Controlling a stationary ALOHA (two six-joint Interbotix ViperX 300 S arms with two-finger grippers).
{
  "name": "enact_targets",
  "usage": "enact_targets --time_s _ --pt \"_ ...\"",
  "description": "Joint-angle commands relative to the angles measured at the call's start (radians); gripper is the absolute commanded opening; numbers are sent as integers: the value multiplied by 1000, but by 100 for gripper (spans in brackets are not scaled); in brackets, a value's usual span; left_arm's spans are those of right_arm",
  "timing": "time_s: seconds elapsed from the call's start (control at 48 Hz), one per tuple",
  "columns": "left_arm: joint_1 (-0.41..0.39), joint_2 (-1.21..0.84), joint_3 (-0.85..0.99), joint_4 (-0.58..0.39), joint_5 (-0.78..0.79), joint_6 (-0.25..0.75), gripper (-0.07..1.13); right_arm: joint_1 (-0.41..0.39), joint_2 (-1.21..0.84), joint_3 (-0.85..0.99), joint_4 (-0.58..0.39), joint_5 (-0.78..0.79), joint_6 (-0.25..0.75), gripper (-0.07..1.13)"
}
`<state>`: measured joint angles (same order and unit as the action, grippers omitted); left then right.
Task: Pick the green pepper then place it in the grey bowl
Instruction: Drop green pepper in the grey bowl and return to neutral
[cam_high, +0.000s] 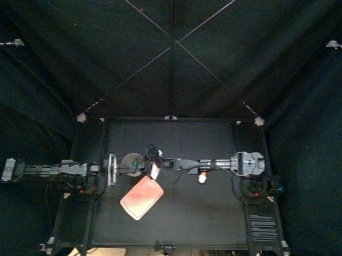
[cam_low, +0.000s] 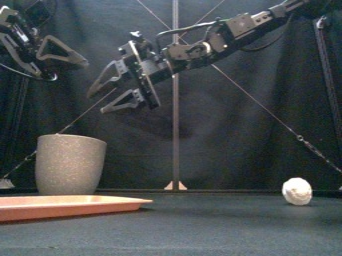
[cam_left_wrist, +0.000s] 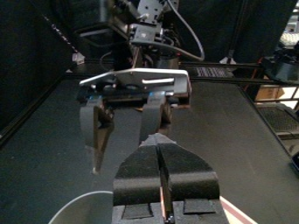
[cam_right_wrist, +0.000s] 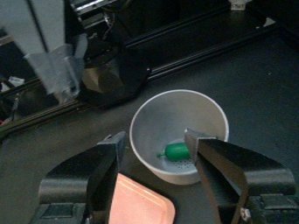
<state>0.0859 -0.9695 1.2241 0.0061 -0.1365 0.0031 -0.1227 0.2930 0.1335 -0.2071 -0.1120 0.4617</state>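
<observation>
The green pepper (cam_right_wrist: 177, 151) lies at the bottom of the tall grey speckled cup (cam_right_wrist: 177, 136), which stands at the table's left (cam_low: 70, 163). My right gripper (cam_right_wrist: 156, 138) hangs open just above the cup's mouth with nothing between its jaws; it reaches in from the right past the middle (cam_low: 127, 88). My left gripper (cam_left_wrist: 163, 171) is shut and holds nothing, raised beside the cup at the far left (cam_low: 36, 50). In the left wrist view the right gripper (cam_left_wrist: 122, 131) faces it across the cup's rim (cam_left_wrist: 79, 208).
The flat pink tray (cam_low: 67, 205) lies in front of the cup, toward the table's front (cam_high: 143, 197). A small white toy (cam_low: 297, 191) sits on the table at the right.
</observation>
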Motion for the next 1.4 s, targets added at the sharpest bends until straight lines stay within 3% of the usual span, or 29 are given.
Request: enact_targets --time_s 0.021,0.354,0.833,1.396 --pt "2 3 -18 2 -32 2 6 25 -115 87 -66 -41 5 91" --pt "3 3 -5 6 -71 2 6 92 -267 301 -225 -52 12 91" --pt "21 3 34 6 -71 3 6 103 -434 471 -156 -104 12 91" --pt "21 3 34 6 -69 3 6 37 -569 626 -127 -285 12 91"
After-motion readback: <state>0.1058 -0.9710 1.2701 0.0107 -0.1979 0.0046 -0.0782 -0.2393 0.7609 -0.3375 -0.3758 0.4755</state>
